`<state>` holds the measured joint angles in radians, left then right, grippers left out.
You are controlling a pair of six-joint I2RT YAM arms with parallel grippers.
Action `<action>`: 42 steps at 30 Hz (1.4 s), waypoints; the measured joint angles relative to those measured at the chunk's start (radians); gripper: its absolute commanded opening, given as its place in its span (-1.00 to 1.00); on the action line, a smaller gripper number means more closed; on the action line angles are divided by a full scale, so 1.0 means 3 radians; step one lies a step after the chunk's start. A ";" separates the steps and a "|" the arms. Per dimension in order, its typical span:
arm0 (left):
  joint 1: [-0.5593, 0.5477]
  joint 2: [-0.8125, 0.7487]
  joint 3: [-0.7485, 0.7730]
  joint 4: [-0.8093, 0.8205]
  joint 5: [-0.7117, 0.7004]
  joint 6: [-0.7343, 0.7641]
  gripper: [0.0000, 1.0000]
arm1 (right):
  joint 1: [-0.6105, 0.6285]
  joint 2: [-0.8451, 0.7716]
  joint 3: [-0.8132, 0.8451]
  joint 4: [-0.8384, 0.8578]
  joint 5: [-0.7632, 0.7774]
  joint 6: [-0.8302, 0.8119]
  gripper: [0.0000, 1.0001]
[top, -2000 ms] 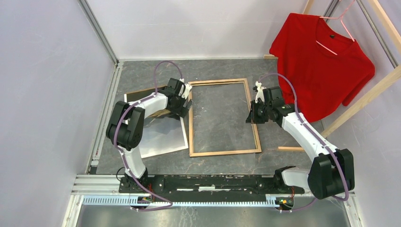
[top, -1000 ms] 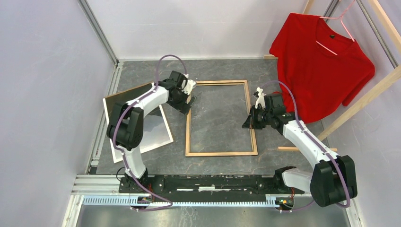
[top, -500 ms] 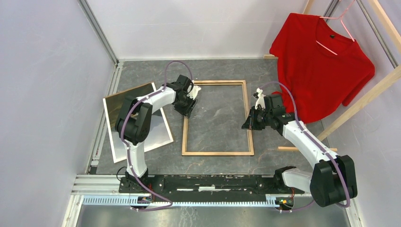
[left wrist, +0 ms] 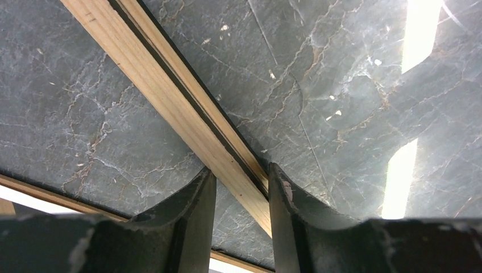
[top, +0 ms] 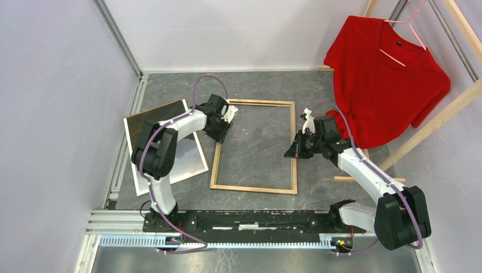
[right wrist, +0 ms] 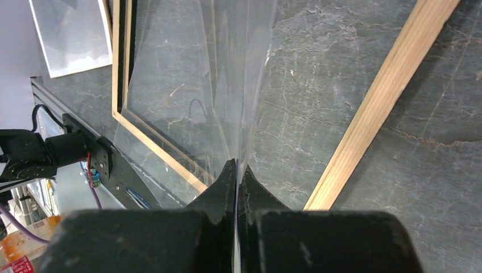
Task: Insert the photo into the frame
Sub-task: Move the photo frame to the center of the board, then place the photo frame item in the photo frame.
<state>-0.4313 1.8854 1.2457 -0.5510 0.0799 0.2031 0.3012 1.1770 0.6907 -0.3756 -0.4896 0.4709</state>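
Note:
The frame (top: 253, 189) lies flat mid-table with its light wood back up. My left gripper (top: 223, 126) sits near the middle of the frame's left rail. In the left wrist view my left gripper (left wrist: 239, 170) is shut on that rail (left wrist: 187, 108), one finger pressed to each side. The photo (top: 185, 159), dark at its far end and pale near me, lies left of the frame, partly under the left arm. It also appears in the right wrist view as the photo (right wrist: 71, 34). My right gripper (top: 291, 152) is at the frame's right rail. Seen from the wrist, my right gripper (right wrist: 237, 168) is shut on the edge of a clear sheet (right wrist: 187, 85).
A red shirt (top: 386, 74) hangs on a hanger from a wooden rack (top: 437, 122) at the back right. A foot of the rack lies on the table right of the frame. The arms' metal base rail (top: 244, 219) runs along the near edge.
The frame has slid left and turned slightly. My left gripper has closed onto its left rail. My right gripper has moved left with the clear sheet.

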 measured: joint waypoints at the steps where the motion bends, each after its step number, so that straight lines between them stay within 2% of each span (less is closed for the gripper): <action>1: 0.0001 -0.0011 -0.0011 0.0000 0.0004 0.0005 -0.47 | 0.0000 0.0000 0.0000 0.0020 -0.0025 0.0014 -1.00; 5: 0.0006 -0.0062 -0.0033 -0.0027 0.0005 0.0031 -0.10 | 0.0000 0.0000 0.0000 0.0094 -0.0126 0.0050 -1.00; 7: 0.0017 -0.0102 -0.0013 -0.0099 0.0004 0.0045 0.20 | 0.0000 0.0008 0.0006 0.0125 -0.0181 0.0067 -1.00; 9: 0.0042 -0.0149 0.0089 -0.0245 0.0005 0.0099 0.41 | 0.0000 0.0034 0.0051 0.0148 -0.0248 0.0084 -1.00; 12: 0.0128 -0.0247 0.0351 -0.0436 0.0067 0.0111 0.59 | 0.0000 0.0097 0.0187 0.0192 -0.0364 0.0108 -1.00; 15: 0.0326 -0.0448 0.0544 -0.0502 0.0188 0.0109 0.59 | 0.0000 0.0126 0.0333 0.0294 -0.0477 0.0151 -1.00; 20: 0.0717 -0.0779 0.0551 -0.0498 0.0201 0.0111 0.52 | 0.0008 0.0159 0.0431 0.0599 -0.0659 0.0345 -1.00; 26: 0.1106 -0.0796 0.0191 -0.0473 0.0179 0.0111 0.49 | 0.0020 0.0360 0.0554 0.0893 -0.0788 0.0586 -1.00; 33: 0.1146 -0.0802 -0.0170 -0.0434 0.0181 0.0111 0.47 | 0.0020 0.0819 0.0632 0.1045 -0.0748 0.0635 -1.00; 42: 0.1144 -0.0867 -0.0418 -0.0318 0.0206 0.0111 0.45 | 0.0018 0.0947 0.0456 0.1017 -0.0533 0.0557 -1.00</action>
<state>-0.0879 1.6253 1.1202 -0.6464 0.1417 0.2363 0.3065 1.4612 0.8276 -0.0704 -0.6495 0.6380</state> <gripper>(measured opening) 0.731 0.009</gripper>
